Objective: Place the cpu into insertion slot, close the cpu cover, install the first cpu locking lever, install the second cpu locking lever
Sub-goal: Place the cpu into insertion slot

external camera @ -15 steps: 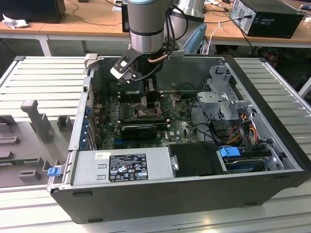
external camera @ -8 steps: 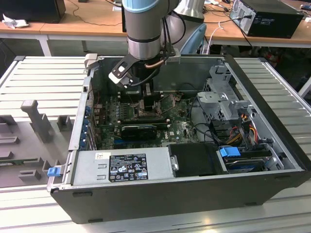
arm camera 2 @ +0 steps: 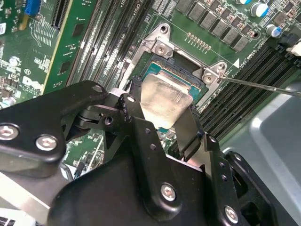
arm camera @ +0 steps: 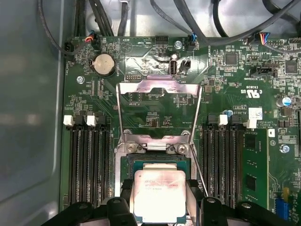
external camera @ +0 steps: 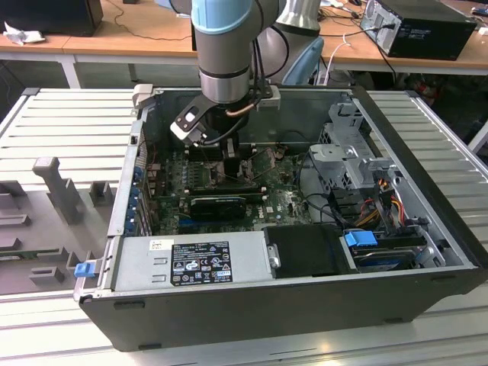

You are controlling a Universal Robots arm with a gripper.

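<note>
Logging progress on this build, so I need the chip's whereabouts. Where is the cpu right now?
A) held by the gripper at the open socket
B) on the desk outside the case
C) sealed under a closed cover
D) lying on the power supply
A: the gripper clamps the cpu at the insertion slot, with the cpu cover swung open off the slot.

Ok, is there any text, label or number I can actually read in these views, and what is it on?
Nothing reads clearly enough to quote.
The label on the power supply: print too small to read.
Top of the cpu, held in the end effector: faint marking lines, unreadable.
The motherboard: white printed markings, too small to read.
The white sticker on the board: unreadable.
</note>
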